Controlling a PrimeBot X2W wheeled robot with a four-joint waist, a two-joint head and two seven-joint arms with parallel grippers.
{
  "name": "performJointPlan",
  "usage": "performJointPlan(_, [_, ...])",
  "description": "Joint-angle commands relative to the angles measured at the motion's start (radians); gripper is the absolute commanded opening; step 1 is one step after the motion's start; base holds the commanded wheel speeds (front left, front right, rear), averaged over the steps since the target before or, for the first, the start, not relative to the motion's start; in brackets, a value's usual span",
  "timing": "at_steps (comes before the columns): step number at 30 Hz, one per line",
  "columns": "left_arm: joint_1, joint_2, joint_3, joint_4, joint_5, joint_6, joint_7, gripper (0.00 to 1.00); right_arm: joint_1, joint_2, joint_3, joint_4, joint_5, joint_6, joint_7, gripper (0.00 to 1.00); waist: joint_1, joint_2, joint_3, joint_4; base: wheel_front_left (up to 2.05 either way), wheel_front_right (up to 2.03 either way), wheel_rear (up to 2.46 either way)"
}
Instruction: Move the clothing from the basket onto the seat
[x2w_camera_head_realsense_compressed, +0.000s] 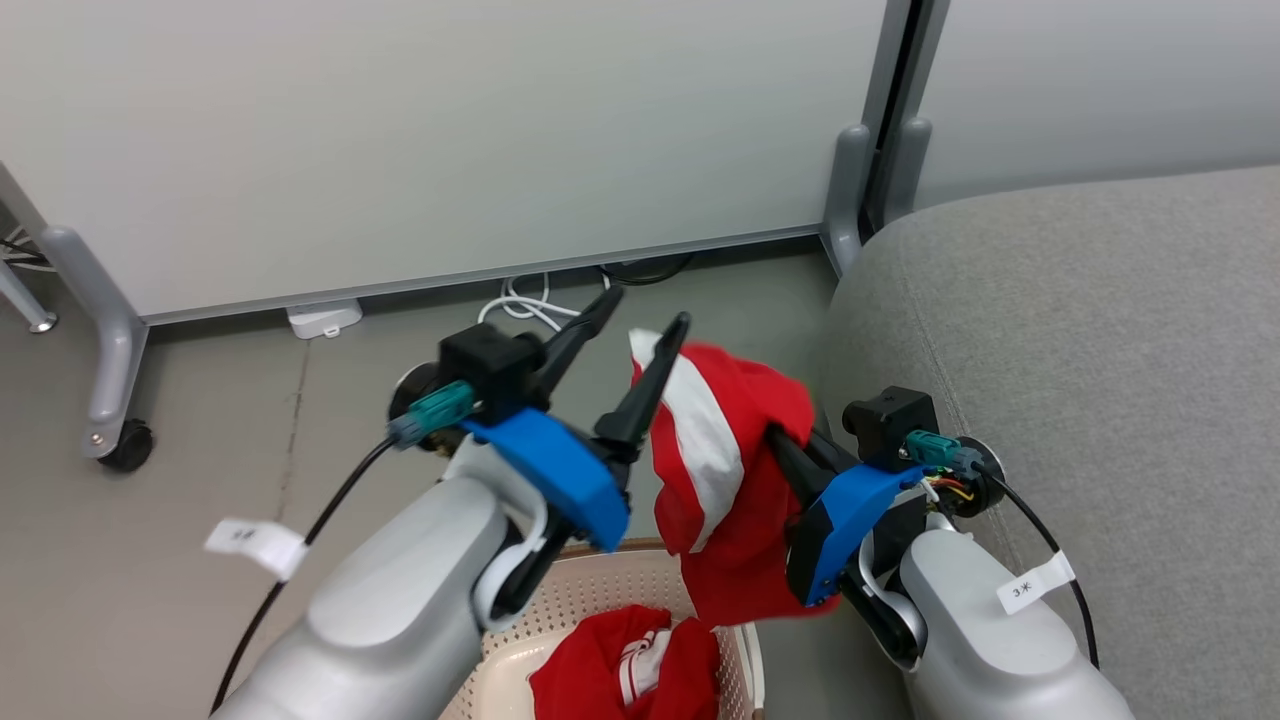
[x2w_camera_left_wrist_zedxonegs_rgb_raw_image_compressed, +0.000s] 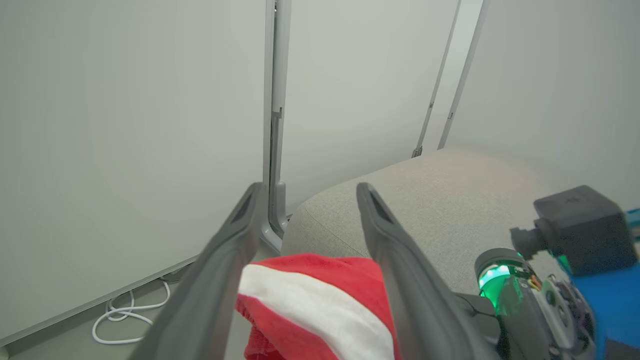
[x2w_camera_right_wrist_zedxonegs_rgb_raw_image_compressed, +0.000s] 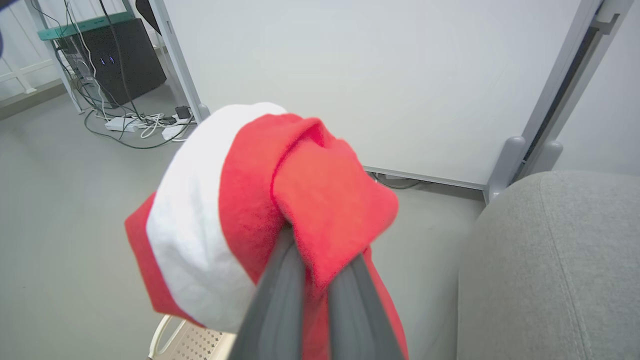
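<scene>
Head view: right gripper (x2w_camera_head_realsense_compressed: 785, 445) pinches red garment (x2w_camera_head_realsense_compressed: 730, 450) above basket (x2w_camera_head_realsense_compressed: 590, 590); left gripper (x2w_camera_head_realsense_compressed: 647, 306) fingers spread beside it. Should swing R arm over grey sofa (x2w_camera_head_realsense_compressed: 1080, 350) before releasing. 2nd garment (x2w_camera_head_realsense_compressed: 620, 670) in basket, cut off. Left wrist view: contact w/ cloth unclear. Right wrist view: fingertips buried in fabric.

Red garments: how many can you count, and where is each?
2. One red garment hangs from the right gripper above the basket; the other garment lies inside it. More may hide underneath.
</scene>
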Motion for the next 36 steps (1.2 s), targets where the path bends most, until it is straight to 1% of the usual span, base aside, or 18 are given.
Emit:
performJointPlan(1, [0.032, 0.018, 0.04, -0.031, 0.02, 0.008, -0.006, 1.0, -0.008, -0.003, 0.001, -0.015, 0.001, 0.0, -0.009, 0.0, 0.0, 0.0, 0.003, -0.007, 0.0, 0.0, 0.0])
performJointPlan(5, [0.173, 0.072, 0.17, -0.108, 0.078, 0.039, -0.005, 1.0, 0.01, -0.003, -0.004, -0.049, 0.0, 0.0, -0.011, 0.0, 0.0, 0.0, 0.013, -0.032, 0.0, 0.0, 0.0])
performJointPlan(11, [0.369, 0.121, 0.377, -0.223, 0.183, 0.076, -0.005, 1.0, 0.036, -0.003, -0.019, -0.116, -0.018, 0.0, -0.009, 0.0, 0.0, 0.0, 0.03, -0.098, 0.0, 0.0, 0.0])
performJointPlan(16, [0.526, 0.121, 0.555, -0.332, 0.282, 0.097, -0.005, 1.0, 0.069, -0.003, -0.044, -0.196, -0.046, 0.0, 0.001, 0.0, 0.0, 0.0, 0.046, -0.168, 0.0, 0.0, 0.0])
performJointPlan(20, [0.63, 0.101, 0.655, -0.4, 0.355, 0.097, -0.005, 1.0, 0.109, -0.003, -0.076, -0.274, -0.077, 0.0, 0.021, 0.0, 0.0, 0.0, 0.057, -0.228, 0.0, 0.0, 0.0])
performJointPlan(24, [0.693, 0.077, 0.715, -0.438, 0.398, 0.074, -0.005, 1.0, 0.16, -0.003, -0.115, -0.354, -0.099, 0.0, 0.057, 0.0, 0.0, 0.0, 0.066, -0.283, 0.0, 0.0, 0.0])
performJointPlan(30, [0.733, 0.033, 0.759, -0.466, 0.441, 0.034, -0.005, 1.0, 0.248, -0.002, -0.159, -0.48, -0.118, 0.0, 0.106, 0.0, 0.0, 0.0, 0.072, -0.37, 0.0, 0.0, 0.0])
performJointPlan(33, [0.743, 0.027, 0.771, -0.468, 0.459, 0.02, -0.005, 1.0, 0.29, -0.002, -0.174, -0.537, -0.117, 0.0, 0.125, 0.0, 0.0, 0.0, 0.077, -0.412, 0.0, 0.0, 0.0])
performJointPlan(34, [0.743, 0.027, 0.771, -0.468, 0.459, 0.02, -0.005, 1.0, 0.29, -0.002, -0.174, -0.537, -0.117, 0.0, 0.125, 0.0, 0.0, 0.0, 0.077, -0.412, 0.0, 0.0, 0.0])
performJointPlan(36, [0.743, 0.024, 0.775, -0.468, 0.467, 0.013, -0.005, 1.0, 0.314, -0.002, -0.185, -0.568, -0.114, 0.0, 0.136, 0.0, 0.0, 0.0, 0.081, -0.437, 0.0, 0.0, 0.0])
